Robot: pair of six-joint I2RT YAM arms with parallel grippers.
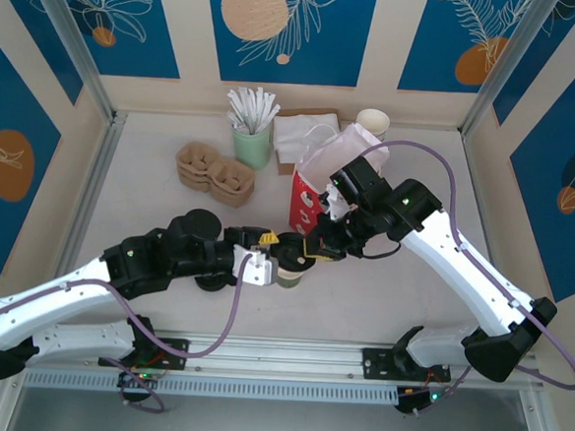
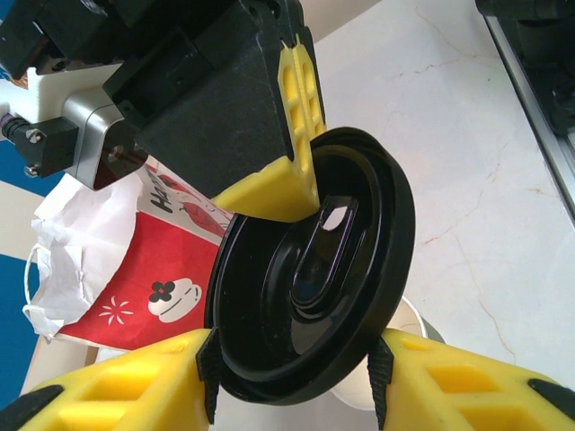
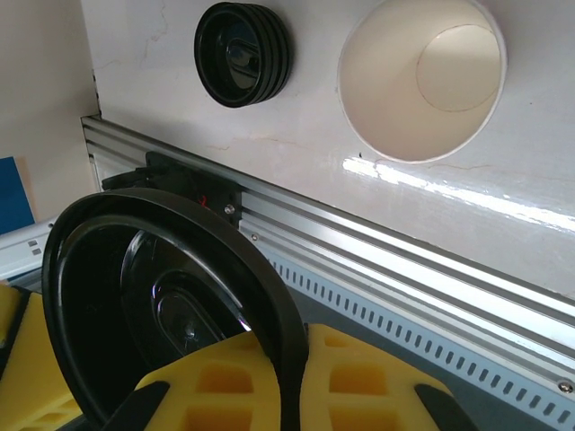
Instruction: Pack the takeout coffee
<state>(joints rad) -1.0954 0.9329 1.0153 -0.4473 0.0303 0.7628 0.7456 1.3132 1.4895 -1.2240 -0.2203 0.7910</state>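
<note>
Bag [image 1: 304, 203], red and white, upright, taken as landmark. Just in front of it the right gripper [image 3: 289, 359] is clamped on the rim of a black lid [image 2: 305, 278], while the left gripper [image 2: 294, 370], partly open, has a finger on either side of that lid; whether it grips cannot be told. The open-topped coffee cup [image 1: 289, 275] stands on the table just in front of the bag, beside the left gripper.

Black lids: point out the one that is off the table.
The single lid pinched at its rim by the right hand. The other lids lie stacked on the table beside an open white cup.
</note>
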